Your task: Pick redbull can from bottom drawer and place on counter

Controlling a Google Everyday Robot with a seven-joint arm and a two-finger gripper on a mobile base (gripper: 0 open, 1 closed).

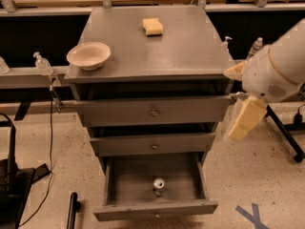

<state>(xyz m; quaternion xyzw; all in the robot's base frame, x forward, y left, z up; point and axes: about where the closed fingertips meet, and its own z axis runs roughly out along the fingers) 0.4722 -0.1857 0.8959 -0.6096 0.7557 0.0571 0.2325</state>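
**Reach for the can in the open bottom drawer**

The slim silvery redbull can with its shiny round lid (158, 183) stands upright on the floor of the wide shallow grey bottom drawer (131, 178). The drawer is pulled out, and the can is towards the front, about midway between the side walls. The robot's cream-and-white gripper (244, 119) hangs in the air off the cabinet's right side, level with the two shut upper drawer fronts and well apart from the can. It is open and grasps nothing of the task.

From the gripper, the can lies between 7 and 8 o'clock in the picture, lower and to the left, with the drawer's right wall between them.

The step in hand looks to be the approach. To do it well, the arm should probably swing in front of the cabinet first and then descend from above the drawer's opening, rather than cut across the right wall. Staying below the middle drawer front and centring on the lid would help. The can is narrow and tall, so a sideways nudge could tip it.

On the broad flat dull-grey counter (157, 56), a pale round bowl (88, 55) sits at 9 o'clock near the left edge and a yellow sponge (152, 26) at 12 o'clock. The middle is bare for the later placing
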